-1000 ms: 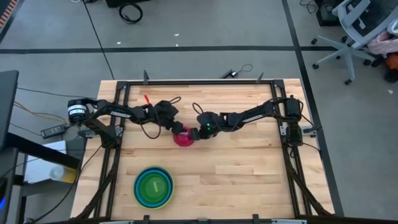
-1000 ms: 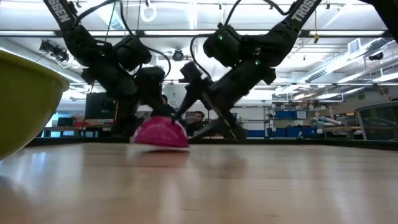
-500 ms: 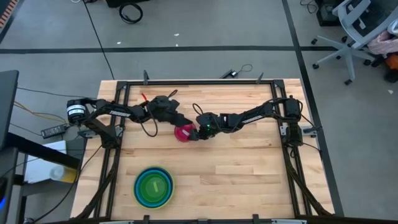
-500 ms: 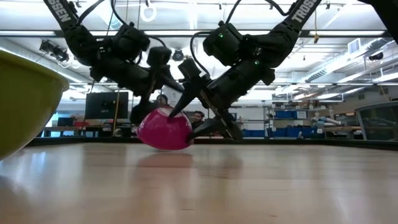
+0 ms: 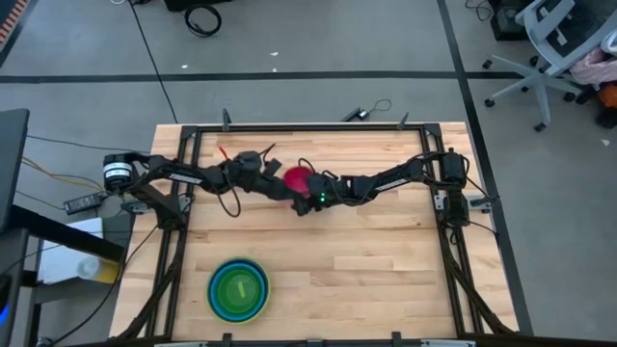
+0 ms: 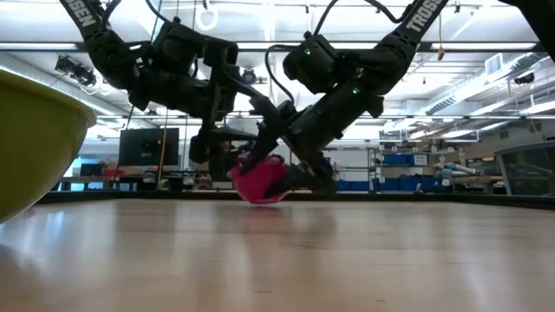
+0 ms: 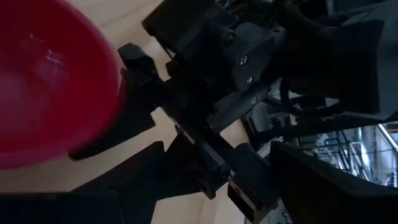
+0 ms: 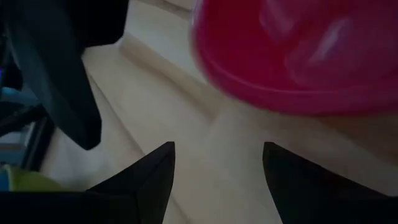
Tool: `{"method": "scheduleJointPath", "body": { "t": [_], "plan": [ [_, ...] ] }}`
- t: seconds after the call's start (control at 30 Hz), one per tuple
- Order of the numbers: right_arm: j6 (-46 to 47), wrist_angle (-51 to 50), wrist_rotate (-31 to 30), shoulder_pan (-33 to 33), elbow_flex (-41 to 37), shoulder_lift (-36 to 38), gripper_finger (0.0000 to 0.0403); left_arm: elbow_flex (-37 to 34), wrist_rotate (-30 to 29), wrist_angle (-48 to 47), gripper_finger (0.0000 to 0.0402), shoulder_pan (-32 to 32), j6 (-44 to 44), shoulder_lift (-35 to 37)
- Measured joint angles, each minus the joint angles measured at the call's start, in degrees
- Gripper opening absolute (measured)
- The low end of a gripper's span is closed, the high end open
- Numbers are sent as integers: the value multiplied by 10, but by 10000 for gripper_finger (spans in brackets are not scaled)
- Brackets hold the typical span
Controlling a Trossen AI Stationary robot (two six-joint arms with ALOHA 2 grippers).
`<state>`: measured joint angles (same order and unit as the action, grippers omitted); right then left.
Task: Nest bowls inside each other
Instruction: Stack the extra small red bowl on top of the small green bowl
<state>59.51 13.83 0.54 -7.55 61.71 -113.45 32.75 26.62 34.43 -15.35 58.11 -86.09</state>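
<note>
The magenta-pink bowl (image 5: 298, 178) (image 6: 260, 180) sits on the table's far middle, tipped up on its edge, between my two grippers. My left gripper (image 5: 277, 183) stands open at its left side. My right gripper (image 5: 307, 193) (image 8: 217, 174) stands open at its near right side, and the bowl (image 8: 298, 50) lies just ahead of its fingers, not between them. In the left wrist view the bowl (image 7: 43, 81) shows beside the right gripper. The yellow-green, blue and small green bowls stand nested (image 5: 238, 289) near the front left. My left gripper is close to the bowl's left side, but I cannot tell whether it touches it. My right gripper has one fingertip (image 7: 138, 62) next to the bowl's rim (image 7: 117, 84); whether it touches cannot be told.
A black metal frame (image 5: 308, 127) runs around the table's edges. A small red thing (image 5: 227, 152) is attached to my left arm. The yellow-green bowl's wall (image 6: 35, 139) fills the low view's left. Bare wood lies at the table's near right.
The pink bowl, which lay mouth down, has tipped onto its edge. It has also shifted toward the table's far edge. My left gripper has risen and tipped up toward level. My right gripper has rolled at the wrist, staying in place.
</note>
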Motion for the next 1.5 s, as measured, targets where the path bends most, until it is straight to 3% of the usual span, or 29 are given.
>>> {"method": "scheduleJointPath", "body": {
  "t": [0.23, 0.47, 0.63, 0.77, 0.87, 0.97, 1.1, 1.3, 1.5],
  "plan": [
    [-18, -53, 19, 10, 2, 1, 247, 0, -10, -10, 283, 18, -1, -1],
    [5, -65, 57, 21, 2, 13, 247, -2, 29, -7, 247, 28, -7, 16],
    [25, -87, 20, 14, 1, 55, 246, -2, 31, -16, 209, 19, -11, 67],
    [38, -150, -56, -6, 1, 98, 246, -1, 20, -67, 182, -2, -42, 130],
    [41, -189, -110, -29, 1, 115, 246, -2, -6, -147, 172, -18, -73, 173],
    [39, -201, -112, -62, 1, 110, 244, -2, -63, -216, 170, -30, -108, 209],
    [25, -170, -65, -89, 0, 84, 238, -2, -124, -286, 169, -34, -147, 237],
    [35, -124, -51, -101, 1, 49, 222, -2, -183, -378, 169, -34, -169, 254],
    [23, -107, -11, -108, 1, 21, 177, -2, -238, -442, 169, -35, -170, 254]
  ]
}}
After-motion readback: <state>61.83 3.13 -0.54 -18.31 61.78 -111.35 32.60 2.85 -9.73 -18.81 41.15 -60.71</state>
